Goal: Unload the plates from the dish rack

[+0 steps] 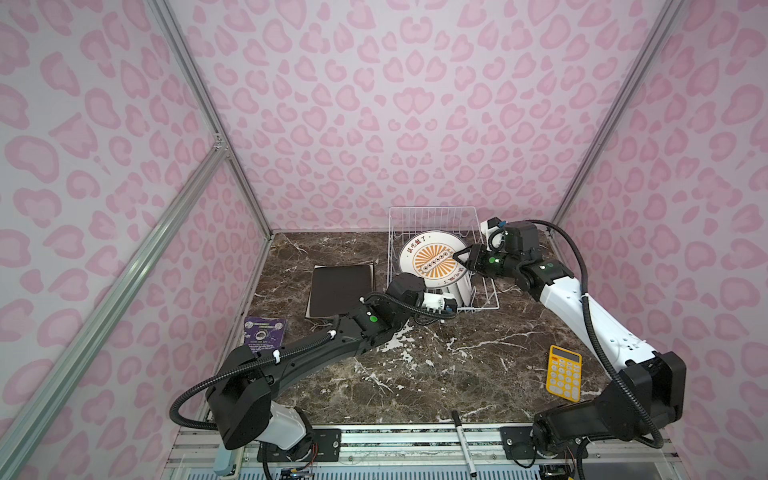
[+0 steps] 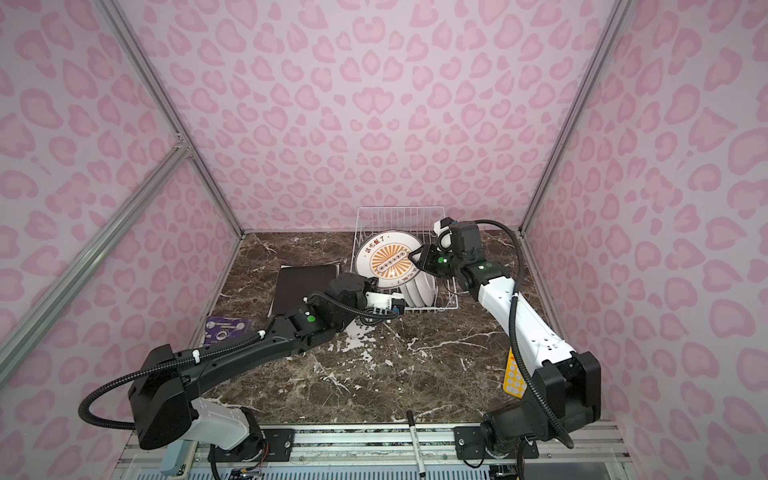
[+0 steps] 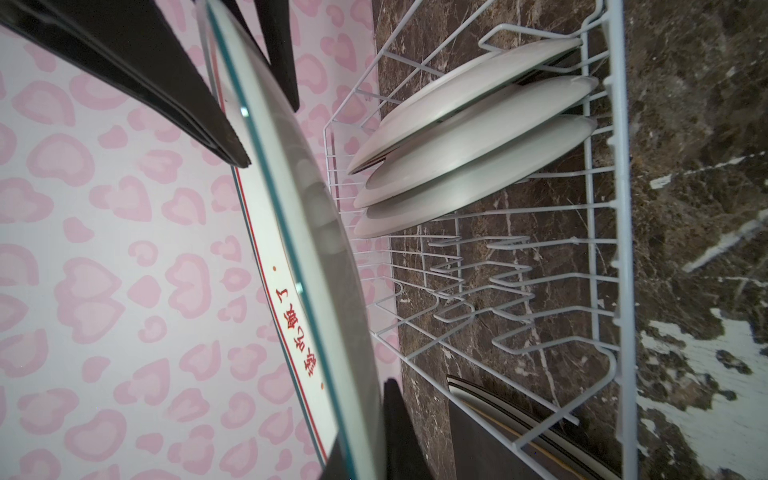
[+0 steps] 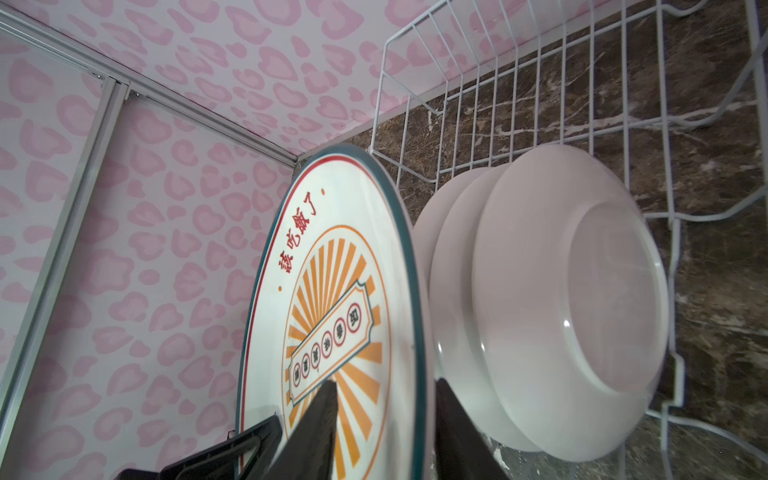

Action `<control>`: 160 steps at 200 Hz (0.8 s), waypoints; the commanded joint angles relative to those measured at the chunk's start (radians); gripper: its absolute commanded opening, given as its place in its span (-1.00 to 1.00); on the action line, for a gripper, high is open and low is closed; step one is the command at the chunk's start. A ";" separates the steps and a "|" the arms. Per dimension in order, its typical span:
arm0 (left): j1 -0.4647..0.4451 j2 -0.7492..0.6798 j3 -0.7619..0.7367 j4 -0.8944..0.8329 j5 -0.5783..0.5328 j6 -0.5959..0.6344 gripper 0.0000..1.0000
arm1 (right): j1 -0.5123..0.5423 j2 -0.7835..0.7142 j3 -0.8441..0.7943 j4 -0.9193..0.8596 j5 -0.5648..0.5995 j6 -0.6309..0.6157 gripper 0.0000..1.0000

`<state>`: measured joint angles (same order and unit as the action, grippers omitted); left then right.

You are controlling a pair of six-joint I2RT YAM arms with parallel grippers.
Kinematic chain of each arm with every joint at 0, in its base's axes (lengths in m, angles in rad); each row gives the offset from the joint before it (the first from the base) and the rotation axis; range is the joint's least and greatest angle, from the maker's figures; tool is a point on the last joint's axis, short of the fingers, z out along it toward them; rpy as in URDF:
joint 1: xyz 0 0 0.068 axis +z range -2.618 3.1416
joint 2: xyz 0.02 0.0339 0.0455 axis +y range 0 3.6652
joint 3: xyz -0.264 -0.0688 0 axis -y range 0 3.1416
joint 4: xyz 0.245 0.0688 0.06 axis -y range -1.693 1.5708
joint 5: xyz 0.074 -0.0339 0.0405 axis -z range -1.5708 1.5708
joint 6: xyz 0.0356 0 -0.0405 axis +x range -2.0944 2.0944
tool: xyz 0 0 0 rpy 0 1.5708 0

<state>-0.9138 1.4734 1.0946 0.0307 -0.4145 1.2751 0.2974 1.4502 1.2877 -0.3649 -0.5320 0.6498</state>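
Observation:
A round plate with an orange sunburst face [image 1: 428,259] [image 2: 386,259] [image 4: 332,291] is held upright above the white wire dish rack [image 1: 432,216] [image 2: 399,214] [image 3: 615,208]. My left gripper [image 3: 361,440] is shut on its lower edge, hidden behind its own wrist in both top views. My right gripper [image 1: 461,259] [image 2: 415,259] [image 4: 384,382] straddles the opposite rim. One finger lies over the face and the other behind, with a slim gap. Three white round plates [image 4: 582,311] [image 1: 463,286] [image 3: 478,137] stand in the rack. A dark square plate [image 1: 340,291] [image 2: 305,289] lies on the table left of it.
A yellow calculator [image 1: 563,372] [image 2: 513,376] lies at the right beside my right arm. A purple card [image 1: 264,330] sits at the left under my left arm. A black marker [image 1: 463,442] rests on the front rail. Pink patterned walls close in three sides.

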 commanded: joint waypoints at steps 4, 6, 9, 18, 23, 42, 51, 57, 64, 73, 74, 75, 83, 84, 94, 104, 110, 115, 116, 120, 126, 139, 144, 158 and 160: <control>0.000 0.008 0.012 0.082 -0.018 0.008 -0.93 | 0.001 -0.005 -0.005 0.018 -0.020 -0.007 -0.42; 0.000 0.007 0.013 0.081 -0.019 0.008 -0.93 | 0.001 -0.008 -0.006 0.022 -0.020 -0.006 -0.44; 0.000 0.009 0.014 0.081 -0.020 0.009 -0.93 | 0.001 -0.011 -0.010 0.028 -0.020 -0.005 -0.47; 0.000 0.009 0.016 0.080 -0.023 0.007 -0.93 | 0.000 -0.019 -0.023 0.043 -0.018 0.000 -0.57; 0.000 0.010 0.016 0.082 -0.023 0.007 -0.93 | 0.000 -0.023 -0.028 0.051 -0.016 0.001 -0.62; 0.000 0.013 0.013 0.084 -0.030 0.005 -0.93 | 0.000 -0.027 -0.035 0.056 -0.018 0.004 -0.80; 0.000 0.013 0.014 0.081 -0.033 0.001 -0.93 | -0.001 -0.027 -0.034 0.051 -0.020 0.004 -0.87; 0.000 0.016 0.016 0.078 -0.035 0.000 -0.93 | 0.000 -0.027 -0.033 0.051 -0.019 0.004 -0.90; -0.001 0.016 0.017 0.078 -0.037 -0.004 -0.93 | -0.001 -0.027 -0.035 0.050 -0.019 0.006 -0.92; 0.000 0.016 0.016 0.079 -0.041 -0.007 -0.91 | -0.001 -0.027 -0.035 0.052 -0.019 0.006 -0.97; -0.001 0.015 0.016 0.080 -0.041 -0.007 -0.90 | -0.001 -0.027 -0.036 0.052 -0.019 0.006 -0.98; -0.002 0.015 0.016 0.080 -0.042 -0.007 -0.90 | -0.001 -0.027 -0.036 0.052 -0.019 0.007 -0.98; -0.001 0.015 0.014 0.081 -0.045 -0.011 -0.86 | -0.001 -0.026 -0.035 0.051 -0.019 0.007 -1.00; -0.001 0.015 0.014 0.081 -0.046 -0.012 -0.86 | -0.001 -0.026 -0.035 0.051 -0.019 0.007 -1.00; -0.001 0.015 0.014 0.083 -0.051 -0.020 -0.77 | -0.001 -0.029 -0.035 0.052 -0.018 0.011 -1.00; -0.001 0.016 0.017 0.083 -0.057 -0.029 -0.70 | -0.002 -0.030 -0.038 0.060 -0.015 0.014 -1.00; 0.000 0.018 0.020 0.079 -0.061 -0.037 -0.67 | -0.002 -0.031 -0.040 0.063 -0.014 0.018 -1.00; -0.002 0.017 0.023 0.072 -0.062 -0.045 -0.64 | -0.003 -0.033 -0.043 0.068 -0.012 0.020 -1.00; -0.002 0.017 0.023 0.071 -0.061 -0.047 -0.63 | -0.003 -0.033 -0.043 0.069 -0.011 0.020 -1.00; -0.001 0.015 0.025 0.066 -0.063 -0.053 -0.61 | -0.003 -0.034 -0.046 0.074 -0.012 0.024 -1.00; 0.000 0.015 0.029 0.060 -0.066 -0.064 -0.57 | -0.006 -0.034 -0.047 0.079 -0.010 0.028 -1.00; 0.000 0.014 0.034 0.049 -0.070 -0.083 -0.53 | -0.007 -0.039 -0.049 0.085 -0.006 0.037 -1.00; -0.001 0.012 0.037 0.044 -0.072 -0.095 -0.52 | -0.008 -0.042 -0.051 0.088 -0.002 0.040 -1.00; 0.000 0.009 0.044 0.028 -0.073 -0.124 -0.45 | -0.012 -0.050 -0.062 0.106 0.010 0.051 -1.00; -0.001 0.008 0.045 0.025 -0.074 -0.128 -0.44 | -0.013 -0.052 -0.065 0.110 0.011 0.054 -1.00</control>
<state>-0.9173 1.4876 1.1130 0.0311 -0.4404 1.2140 0.2882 1.4101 1.2415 -0.2749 -0.5289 0.7387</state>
